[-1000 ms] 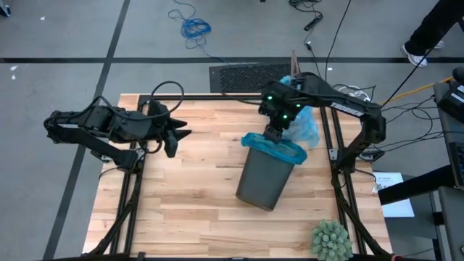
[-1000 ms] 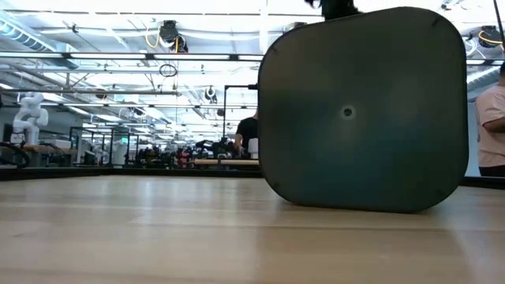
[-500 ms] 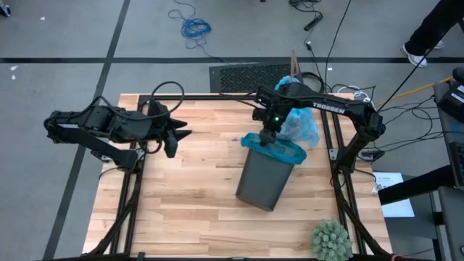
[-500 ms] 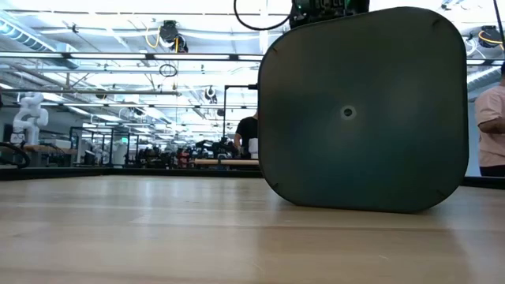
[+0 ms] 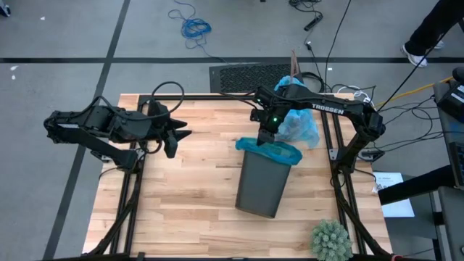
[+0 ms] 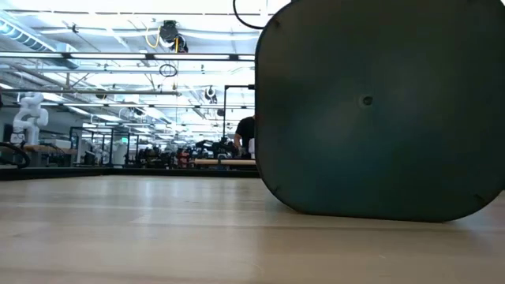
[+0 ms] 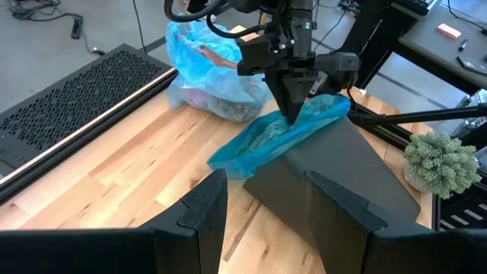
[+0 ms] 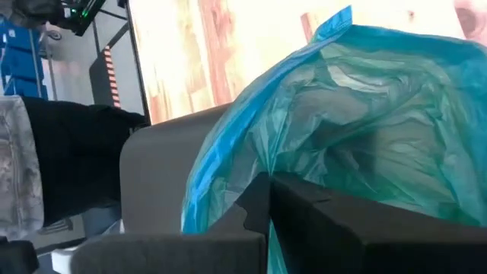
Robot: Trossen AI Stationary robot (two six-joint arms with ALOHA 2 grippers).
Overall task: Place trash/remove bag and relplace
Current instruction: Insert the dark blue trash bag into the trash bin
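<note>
A dark bin [image 5: 262,181] lies on its side with its base [image 6: 379,110] facing the near edge. A teal-green plastic liner [image 5: 270,151] is bunched over its mouth, which faces the far edge. My right gripper [image 5: 266,135] stands at that mouth, shut on the liner. The pale sky-blue bag [image 5: 299,123] sits full on the table's far right edge, behind the bin, and brownish trash [image 7: 221,57] shows through it. My left gripper [image 5: 177,136] waits open at the table's left, well away from the bin. My right gripper pinches the teal liner at its bunched rim [image 7: 298,123], on the upper side of the bin's mouth. The fingers [image 7: 291,97] come from above, pointing down. The liner lies slack and crumpled across the mouth, resting on the bin.
A spiky green ball [image 5: 331,239] sits at the near right corner. A black perforated mat [image 5: 246,75] lies beyond the far edge. Bare wood stretches from the bin to the left arm. People stand in the room behind.
The bin has slid toward the near edge and turned, its mouth swinging toward the table's left, so it lies straighter. The teal liner went with it. My right gripper has closed on the liner, its wrist dropping lower and shifting slightly left.
</note>
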